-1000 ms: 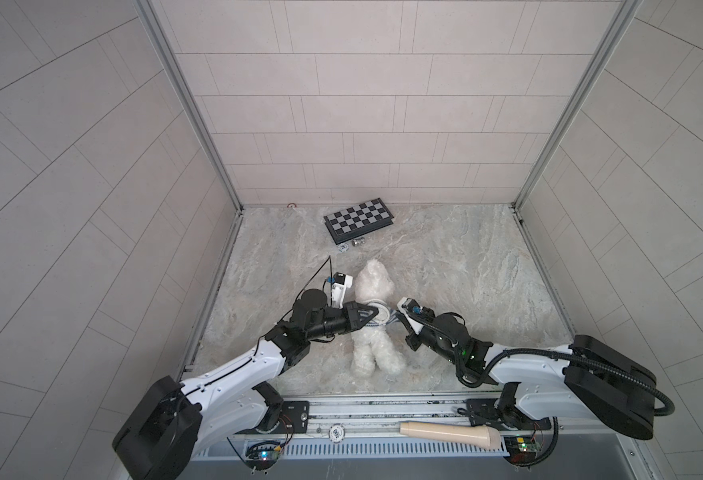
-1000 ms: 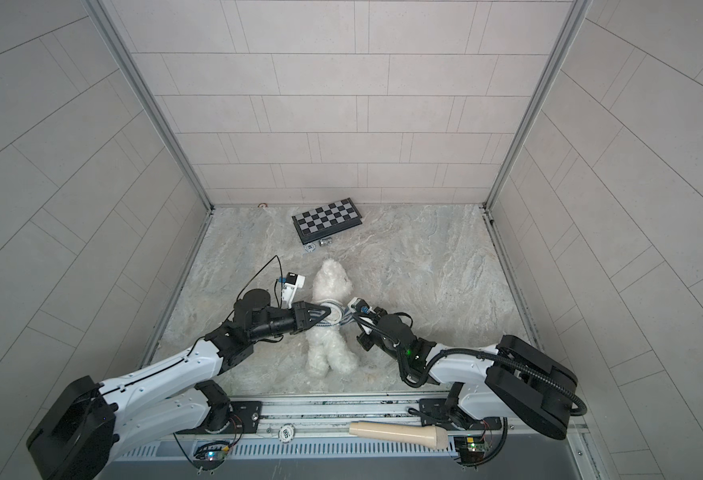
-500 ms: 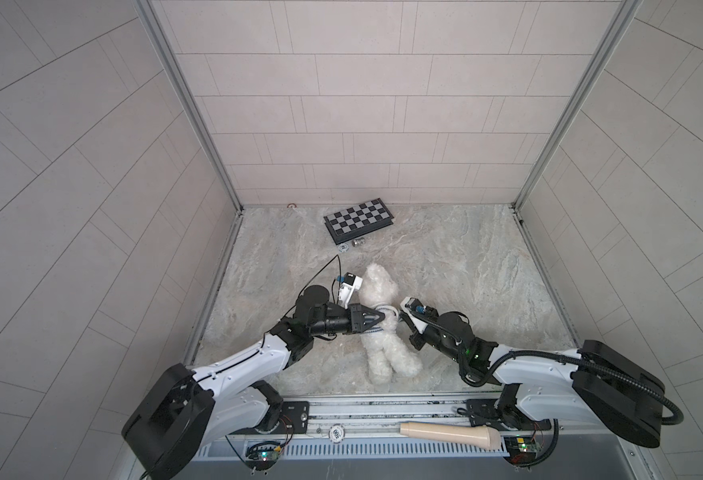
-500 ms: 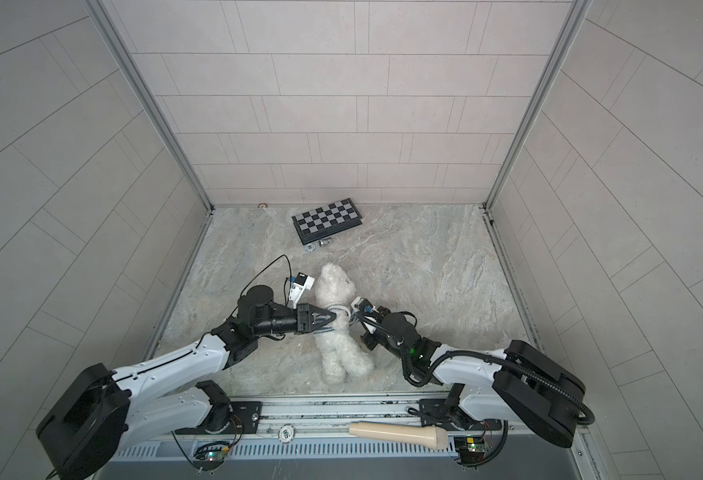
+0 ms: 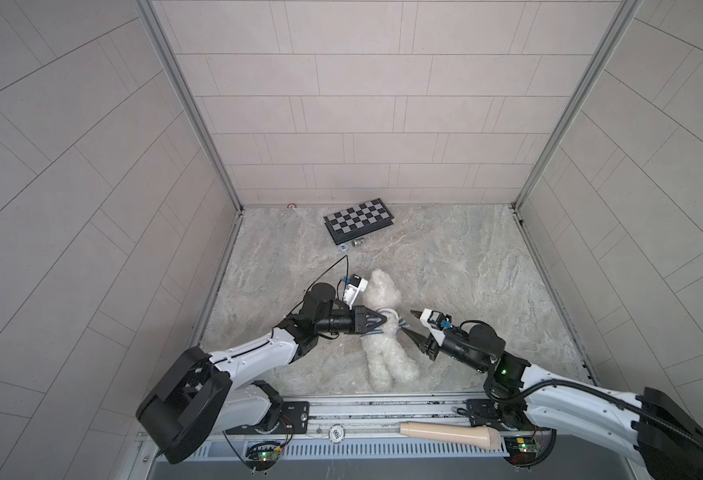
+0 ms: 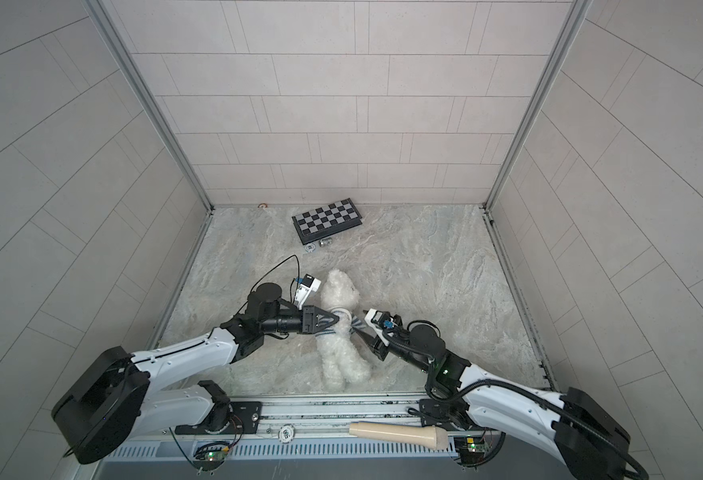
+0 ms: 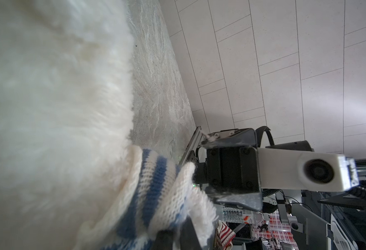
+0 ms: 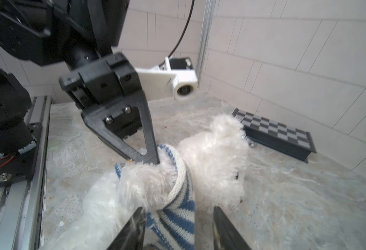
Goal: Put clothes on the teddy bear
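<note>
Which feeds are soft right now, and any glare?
Left wrist view: fluffy white plush teddy bear fills half the frame, out of focus; blue-and-white striped knit shirt sharper. Right wrist view: right gripper edges smeared. Both top views: sharp, wide-angle bowing, no glare.

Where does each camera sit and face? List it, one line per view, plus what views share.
Both top views: high above the near edge, looking down toward the back wall; both arms, teddy bear, chessboard.
Left wrist: on the left arm, beside the bear, facing the open right gripper; own fingertip at the frame edge.
Right wrist: on the right arm, facing the left gripper pinching the striped shirt; own fingers show.
Shared: all show bear and shirt.
</note>
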